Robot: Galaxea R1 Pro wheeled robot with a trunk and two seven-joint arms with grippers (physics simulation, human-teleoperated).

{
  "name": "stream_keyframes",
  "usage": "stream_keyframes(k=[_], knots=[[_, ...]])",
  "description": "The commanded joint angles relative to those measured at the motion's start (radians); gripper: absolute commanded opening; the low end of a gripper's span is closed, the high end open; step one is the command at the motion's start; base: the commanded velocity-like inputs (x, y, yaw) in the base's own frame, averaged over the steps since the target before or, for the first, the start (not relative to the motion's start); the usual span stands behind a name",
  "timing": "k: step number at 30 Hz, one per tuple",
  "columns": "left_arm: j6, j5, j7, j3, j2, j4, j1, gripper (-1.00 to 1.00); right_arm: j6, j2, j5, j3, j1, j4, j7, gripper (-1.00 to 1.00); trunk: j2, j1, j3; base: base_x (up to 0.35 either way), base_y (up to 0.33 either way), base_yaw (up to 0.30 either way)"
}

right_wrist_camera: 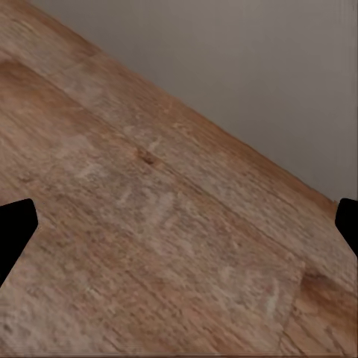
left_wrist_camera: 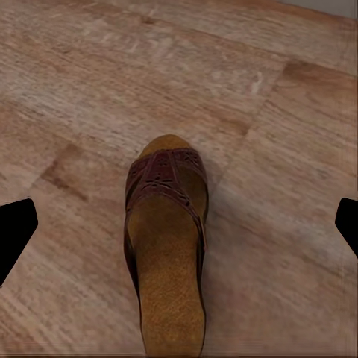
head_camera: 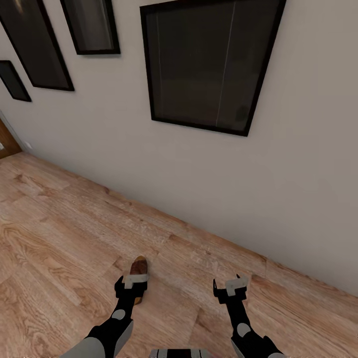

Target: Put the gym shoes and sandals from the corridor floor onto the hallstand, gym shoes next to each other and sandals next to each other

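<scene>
One brown sandal point(head_camera: 139, 267) with a dark strap and a tan footbed lies flat on the wood-plank corridor floor point(head_camera: 59, 233). My left gripper point(head_camera: 133, 287) hangs just above it, open. In the left wrist view the sandal point(left_wrist_camera: 168, 246) lies lengthwise between the two spread fingertips point(left_wrist_camera: 15, 235), apart from both, and the left gripper point(left_wrist_camera: 179, 227) holds nothing. My right gripper point(head_camera: 231, 289) is open over bare planks to the right, and in its wrist view the right gripper point(right_wrist_camera: 179, 224) has nothing between its fingers. The gym shoes and the hallstand are out of view.
A pale wall point(head_camera: 199, 174) runs diagonally close ahead and meets the floor just beyond the grippers. Dark framed pictures point(head_camera: 209, 64) hang on it. A brown door edge point(head_camera: 6, 141) shows at the far left. Open floor stretches to the left.
</scene>
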Motion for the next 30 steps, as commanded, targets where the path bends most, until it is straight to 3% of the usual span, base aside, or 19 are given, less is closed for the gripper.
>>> stream_keyframes(k=[1, 2, 5, 15, 30], knots=[[-0.001, 0.000, 0.000, 0.000, 0.000, 0.000, 0.000, 1.00, -0.017, 0.000, 0.001, -0.001, 0.000, 0.002, 0.000, 1.00, 0.000, 0.000, -0.004, 0.000, 0.000, 0.000], [-0.003, 0.000, 0.000, 0.000, 0.000, 0.000, 0.000, 1.00, -0.065, 0.001, 0.001, 0.000, 0.000, 0.036, -0.001, 1.00, 0.000, 0.000, -0.004, 0.000, 0.000, 0.000], [-0.004, 0.000, 0.000, 0.000, 0.000, 0.000, 0.000, 1.00, -0.082, 0.001, 0.001, 0.000, 0.000, 0.056, -0.001, 1.00, 0.000, 0.000, -0.004, 0.000, 0.000, 0.000], [-0.004, 0.000, 0.000, 0.000, 0.000, 0.000, 0.000, 1.00, -0.097, 0.000, 0.001, -0.001, 0.000, 0.077, -0.001, 1.00, -0.002, 0.003, -0.027, 0.000, 0.000, 0.000], [-0.004, 0.000, 0.000, 0.000, 0.000, 0.000, 0.000, 1.00, -0.099, 0.000, 0.001, -0.001, 0.000, 0.079, -0.001, 1.00, -0.005, 0.010, -0.085, 0.000, 0.000, 0.000]])
